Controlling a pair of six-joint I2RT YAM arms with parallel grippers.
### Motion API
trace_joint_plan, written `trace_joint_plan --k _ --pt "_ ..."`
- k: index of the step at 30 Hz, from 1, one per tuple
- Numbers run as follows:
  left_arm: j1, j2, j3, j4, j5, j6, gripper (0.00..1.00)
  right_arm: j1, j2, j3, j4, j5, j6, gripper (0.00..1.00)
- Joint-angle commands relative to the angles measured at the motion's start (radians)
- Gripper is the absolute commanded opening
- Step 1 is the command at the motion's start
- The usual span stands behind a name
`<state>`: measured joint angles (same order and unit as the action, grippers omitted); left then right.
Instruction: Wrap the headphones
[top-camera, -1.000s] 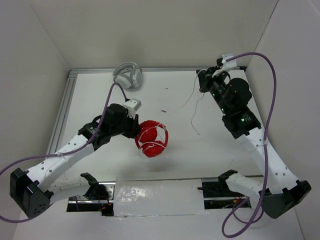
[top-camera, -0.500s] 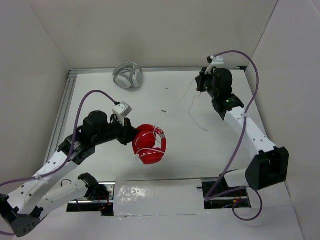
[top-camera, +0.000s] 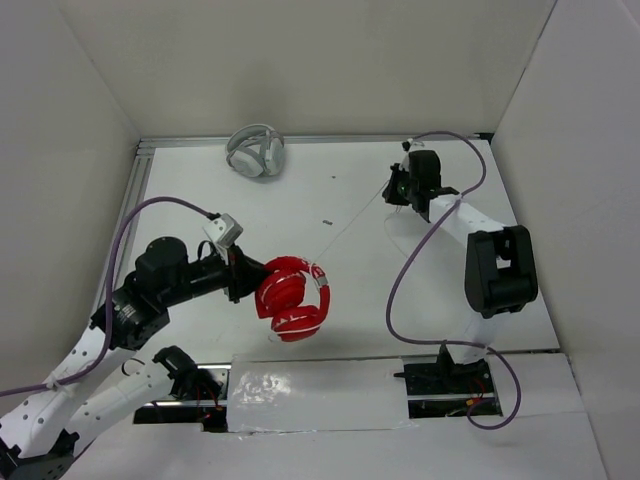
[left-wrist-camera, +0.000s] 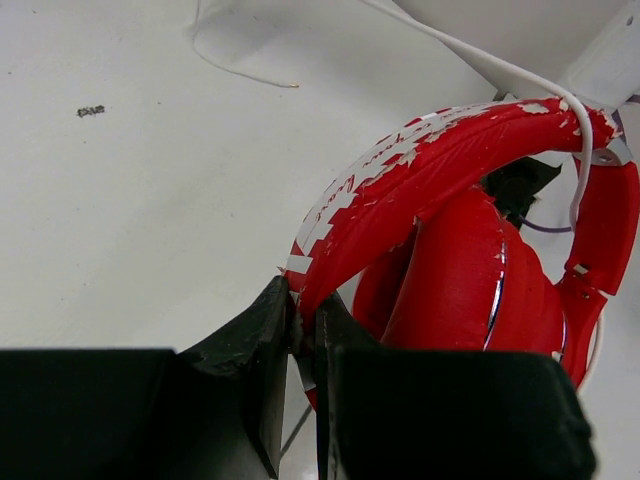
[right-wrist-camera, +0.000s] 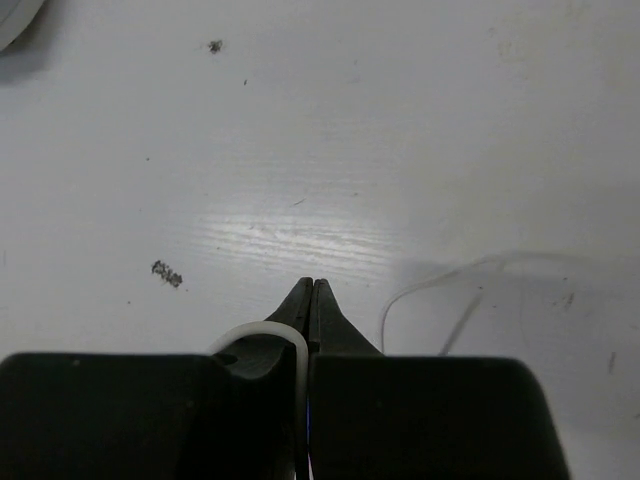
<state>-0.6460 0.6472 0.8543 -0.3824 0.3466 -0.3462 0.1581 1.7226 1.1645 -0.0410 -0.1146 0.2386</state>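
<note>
Our left hand (left-wrist-camera: 305, 312) clamps the bright red over-ear headphones (top-camera: 290, 300); toward two o'clock, our right hand (right-wrist-camera: 311, 292) pinches their thin white cable (right-wrist-camera: 268, 328).

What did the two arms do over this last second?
The left arm drew the red headphones toward the near left; the right arm lowered its gripper toward the tabletop, pulling the white cable taut. Both jaws stayed shut. The white-grey headphones never moved.

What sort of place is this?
Probably a lab robot cell: plain white panel walls enclose a white tabletop with an aluminium rail; bright red over-ear headphones are the prop.
</note>
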Motion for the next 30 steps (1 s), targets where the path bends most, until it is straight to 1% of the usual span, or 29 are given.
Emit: trace_joint_plan --k 1,4,6,9,11,12,13,15,16,18,19,21,22,24,25,27,28,29,30 --pt "-0.006 -0.054 0.071 0.114 0.028 -0.057 0.00 -0.011 0.028 0.035 0.024 -0.063 0.034 0.00" --pt "-0.007 -0.038 0.092 0.112 -0.023 -0.085 0.00 -0.003 0.008 -0.005 0.036 -0.149 0.053 0.00" --pt "-0.006 -0.012 0.098 0.105 -0.055 -0.093 0.00 0.012 -0.029 -0.043 0.088 -0.169 0.050 0.00" --pt "-0.006 0.046 0.094 0.093 -0.098 -0.086 0.00 0.043 -0.107 -0.048 0.057 -0.151 0.030 0.00" --pt "-0.006 0.103 0.080 0.063 -0.136 -0.097 0.00 0.063 -0.193 -0.019 0.009 -0.116 0.002 0.00" --pt "-0.006 0.123 0.071 0.051 -0.155 -0.102 0.00 0.093 -0.228 -0.009 -0.003 -0.094 -0.008 0.00" --pt "-0.007 0.156 0.062 0.047 -0.170 -0.120 0.00 0.112 -0.298 0.007 -0.014 -0.035 -0.031 0.00" --pt "-0.006 0.184 0.022 0.045 -0.239 -0.143 0.00 0.159 -0.371 0.029 -0.060 0.028 -0.056 0.00" --pt "-0.006 0.195 0.008 0.051 -0.260 -0.163 0.00 0.210 -0.442 0.044 -0.074 0.056 -0.082 0.00" --pt "-0.007 0.241 -0.009 0.039 -0.323 -0.191 0.00 0.270 -0.512 0.052 -0.112 0.136 -0.097 0.00" --pt "-0.006 0.280 -0.008 0.027 -0.333 -0.206 0.00 0.337 -0.579 0.050 -0.120 0.156 -0.119 0.00" --pt "-0.004 0.322 0.006 0.016 -0.342 -0.230 0.00 0.412 -0.638 0.037 -0.138 0.202 -0.130 0.00" --pt "-0.006 0.368 0.014 0.002 -0.374 -0.247 0.00 0.485 -0.681 0.028 -0.148 0.213 -0.133 0.00" --pt "-0.001 0.414 0.048 -0.018 -0.403 -0.278 0.00 0.562 -0.725 0.012 -0.186 0.236 -0.131 0.00" --pt "0.000 0.457 0.060 -0.026 -0.428 -0.292 0.00 0.651 -0.742 0.001 -0.195 0.242 -0.130 0.00" --pt "0.011 0.500 0.101 -0.045 -0.471 -0.321 0.00 0.756 -0.791 -0.035 -0.198 0.305 -0.145 0.00" --pt "0.023 0.549 0.136 -0.068 -0.488 -0.344 0.00 0.867 -0.802 -0.043 -0.201 0.335 -0.147 0.00" --pt "0.037 0.575 0.153 -0.079 -0.491 -0.353 0.00 0.921 -0.816 -0.048 -0.203 0.387 -0.150 0.00" --pt "0.060 0.600 0.170 -0.084 -0.506 -0.390 0.00 0.973 -0.830 -0.052 -0.209 0.407 -0.144 0.00"
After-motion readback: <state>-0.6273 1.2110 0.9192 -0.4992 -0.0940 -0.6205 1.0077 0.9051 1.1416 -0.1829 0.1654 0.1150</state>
